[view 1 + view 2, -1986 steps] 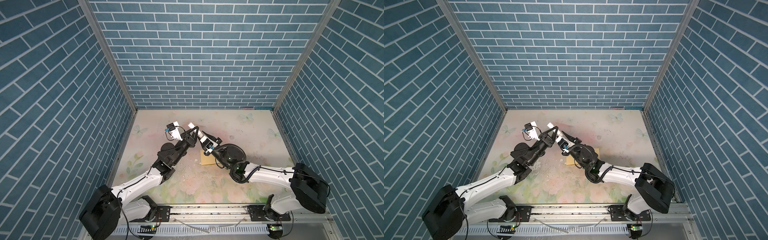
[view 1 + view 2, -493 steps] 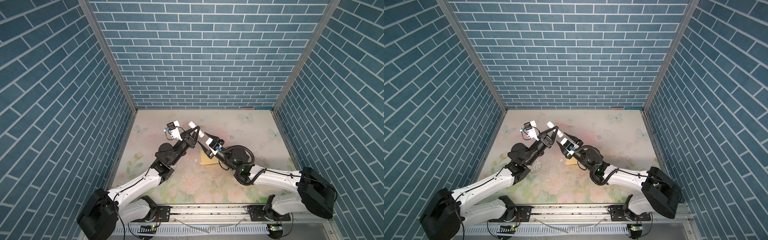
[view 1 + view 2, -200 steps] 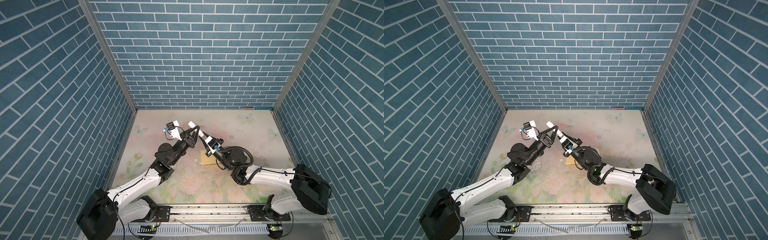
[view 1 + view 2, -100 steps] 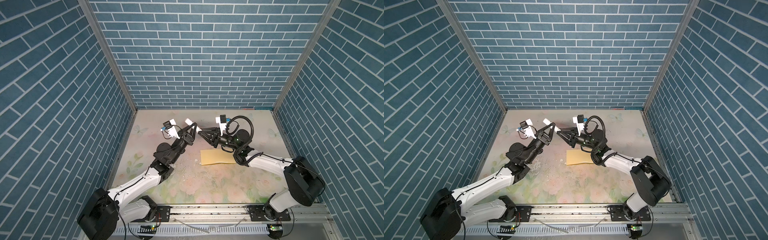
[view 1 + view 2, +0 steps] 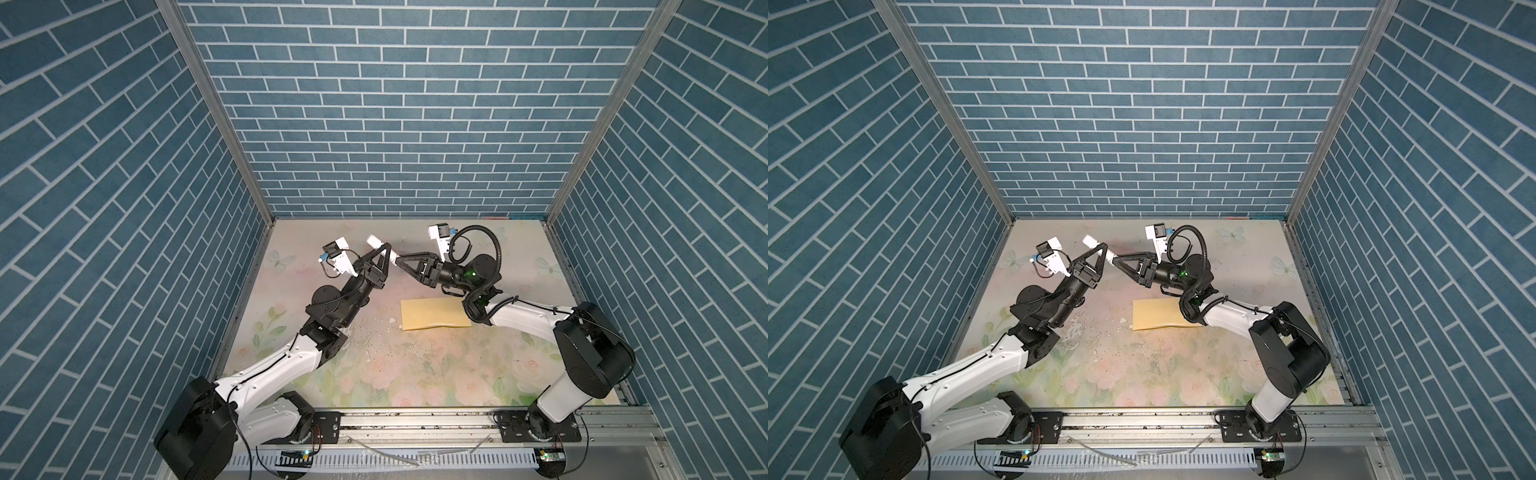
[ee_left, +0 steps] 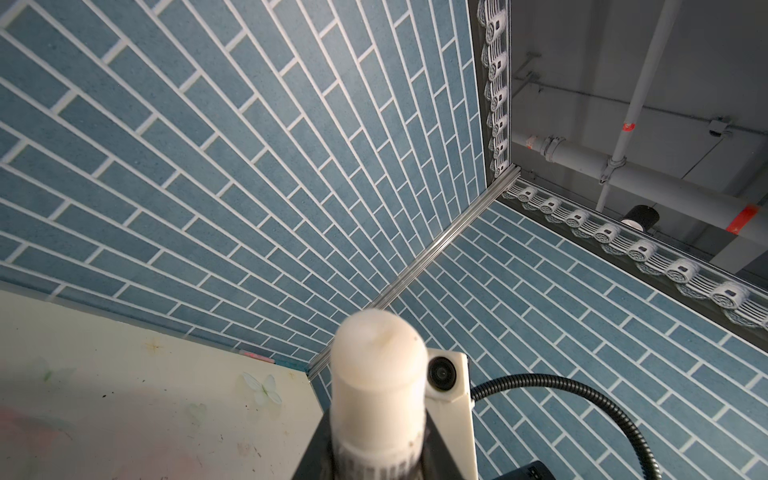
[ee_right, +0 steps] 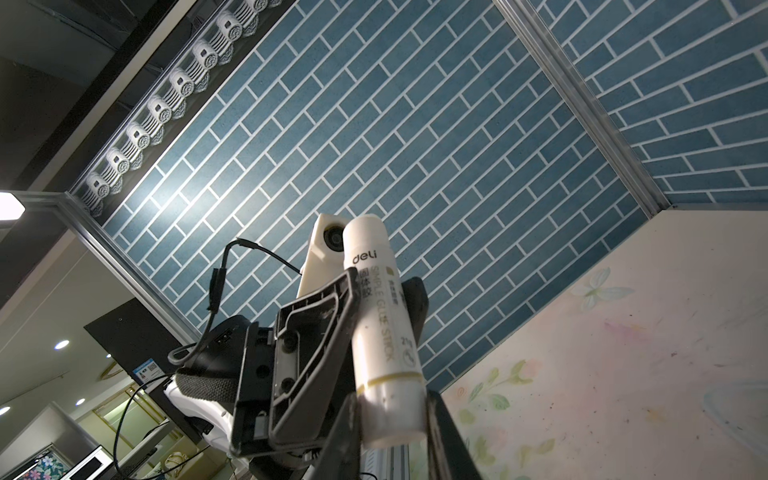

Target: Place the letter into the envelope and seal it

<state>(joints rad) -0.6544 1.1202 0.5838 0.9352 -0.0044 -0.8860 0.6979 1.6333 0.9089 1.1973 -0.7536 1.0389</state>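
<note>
From my station I see the envelope [image 5: 432, 312] lying flat on the surface [image 5: 415, 374], a little right of the middle in both top views and closer to the right arm [image 5: 523, 318], which covers one of its short ends. It is a plain mustard-yellow paper, a long narrow rectangle without any print or border, and its near long edge looks slightly wavy. I cannot tell from these views how its flap lies. The surface has a pale flower and butterfly pattern, with small dark specks and white crumbs beside the envelope. Both tools are raised above the surface, behind the envelope and well apart from it, and they meet tip to tip. The left tool [image 5: 384, 254] is closed around the body of a white glue stick [image 7: 380, 328], whose rounded end stands out past its fingers [image 6: 318, 446] in the left wrist view. The right tool [image 5: 401, 262] is closed on the other end of the same glue stick, below a thin yellow ring, as the right wrist view shows. Neither tool touches the envelope.
</note>
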